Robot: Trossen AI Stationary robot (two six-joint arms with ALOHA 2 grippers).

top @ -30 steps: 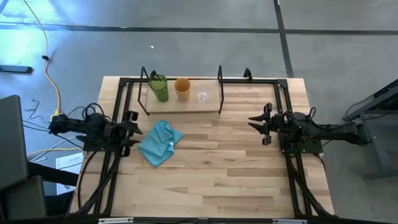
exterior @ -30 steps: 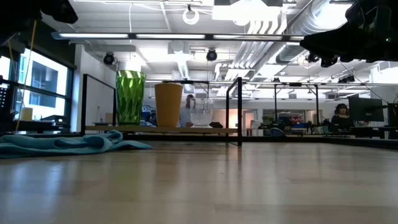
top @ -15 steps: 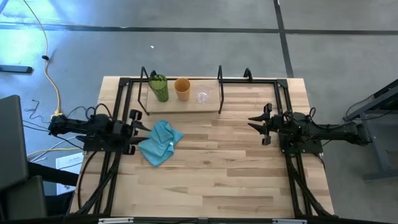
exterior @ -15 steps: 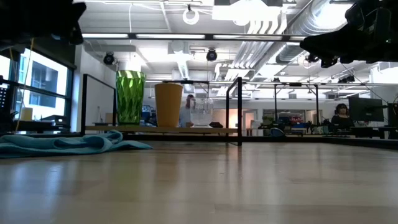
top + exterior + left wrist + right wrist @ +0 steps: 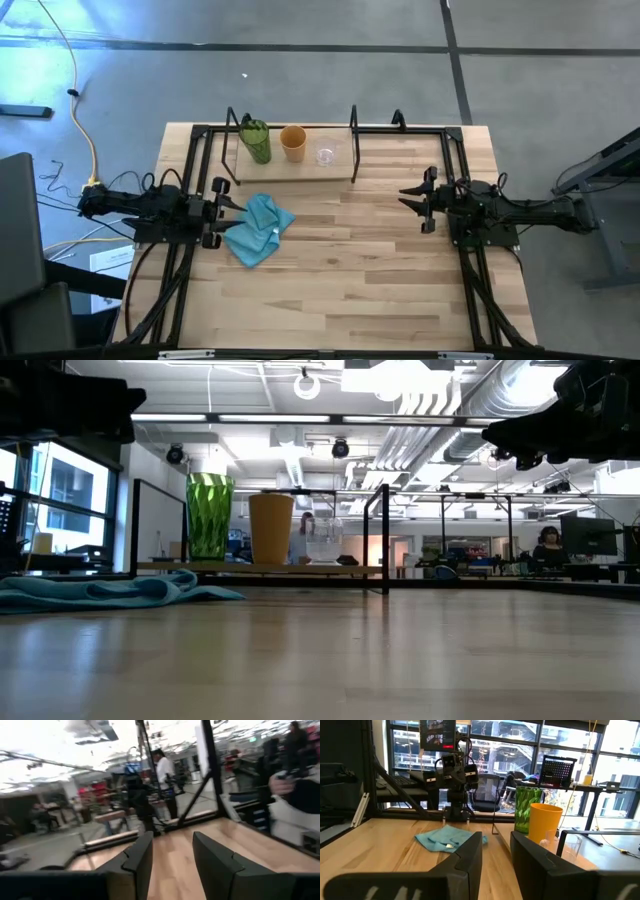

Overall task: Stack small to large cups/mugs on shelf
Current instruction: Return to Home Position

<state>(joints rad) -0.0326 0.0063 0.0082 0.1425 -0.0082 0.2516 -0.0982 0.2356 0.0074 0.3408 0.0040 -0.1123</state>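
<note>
Three cups stand upright in a row on the shelf [image 5: 295,168], a light-wood board in a black wire frame at the table's far edge. They are the green tumbler [image 5: 255,142] [image 5: 209,515], the orange-tan cup [image 5: 293,142] [image 5: 271,528] and the small clear glass [image 5: 325,154] [image 5: 323,546]. My left gripper [image 5: 225,212] [image 5: 172,845] is open. It hovers high over the left edge of the light blue cloth [image 5: 257,228]. My right gripper [image 5: 405,198] [image 5: 496,845] is open. It hangs in the air near the table's right side, pointing left.
The blue cloth [image 5: 110,590] lies crumpled on the tabletop, near and left of the shelf. Black upright posts [image 5: 386,538] rise from the shelf frame. Bare wooden tabletop [image 5: 350,270] stretches between the arms and toward the near edge. People show in the room behind the table.
My left arm has reached toward the table's right, bringing its gripper from beside the cloth to above the cloth's left edge. The cups, the cloth and my right arm have stayed where they were.
</note>
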